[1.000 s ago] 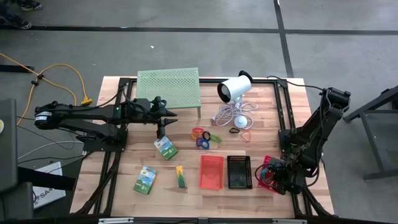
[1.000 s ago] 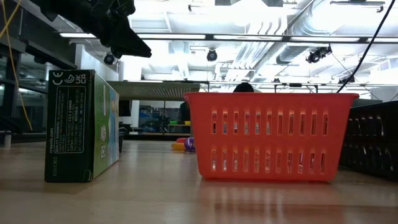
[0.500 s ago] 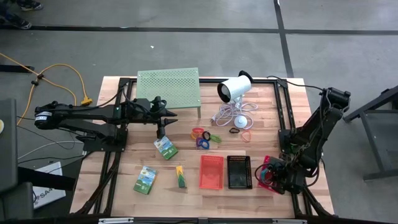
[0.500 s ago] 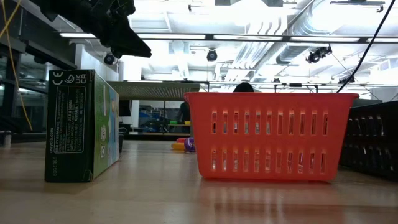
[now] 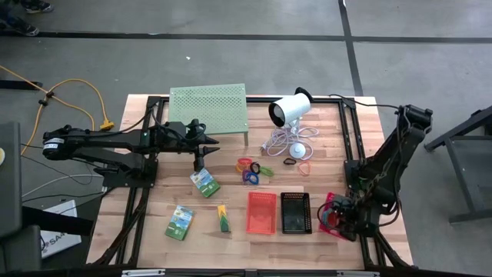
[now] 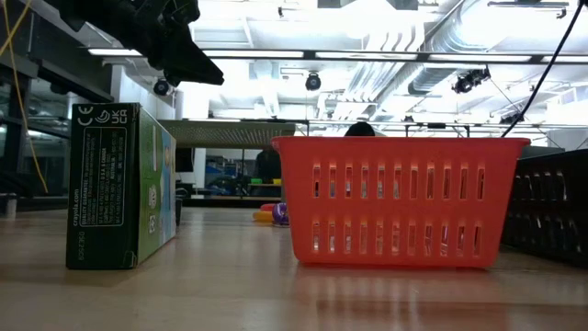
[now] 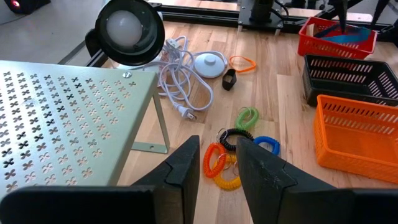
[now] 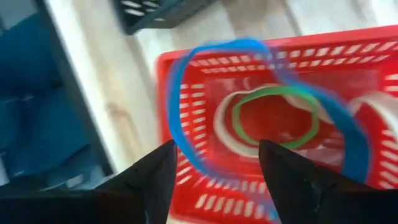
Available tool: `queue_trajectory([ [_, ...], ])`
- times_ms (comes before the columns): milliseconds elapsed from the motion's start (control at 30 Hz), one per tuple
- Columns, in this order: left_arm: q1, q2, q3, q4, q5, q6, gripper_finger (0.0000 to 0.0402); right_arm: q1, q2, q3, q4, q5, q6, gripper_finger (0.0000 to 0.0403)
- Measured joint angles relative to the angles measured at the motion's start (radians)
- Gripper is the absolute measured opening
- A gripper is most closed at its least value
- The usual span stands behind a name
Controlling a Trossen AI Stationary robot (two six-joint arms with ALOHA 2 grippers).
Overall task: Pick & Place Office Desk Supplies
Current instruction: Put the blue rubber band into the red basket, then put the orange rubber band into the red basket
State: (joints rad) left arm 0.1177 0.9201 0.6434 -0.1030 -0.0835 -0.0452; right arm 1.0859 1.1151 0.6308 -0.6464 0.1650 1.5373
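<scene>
Since a second ago the right gripper [image 8: 214,168] has spread its fingers wide above the pink basket [image 5: 330,213] at the table's front right edge, and a blue band [image 8: 186,93] hangs loose over it, blurred; a green band [image 8: 273,115] lies inside. The right arm has shifted slightly; nothing else moved. The left gripper [image 7: 214,165], fingers narrowly parted and empty, hovers beside the perforated stand [image 5: 207,104], over bare wood near the coloured loops [image 5: 254,168]. Red basket [image 5: 260,211] and black basket [image 5: 295,212] sit side by side; green packs [image 5: 204,181] lie well apart.
</scene>
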Motion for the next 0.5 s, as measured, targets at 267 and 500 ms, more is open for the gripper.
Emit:
queue_trajectory([
  [267,0.0,0.0,0.0,0.0,0.0,0.0,0.0102,0.0,-0.015,0.0,0.014,-0.037,-0.023,0.0221],
  [500,0.0,0.0,0.0,0.0,0.0,0.0,0.0102,0.0,-0.015,0.0,0.014,-0.032,-0.028,0.022],
])
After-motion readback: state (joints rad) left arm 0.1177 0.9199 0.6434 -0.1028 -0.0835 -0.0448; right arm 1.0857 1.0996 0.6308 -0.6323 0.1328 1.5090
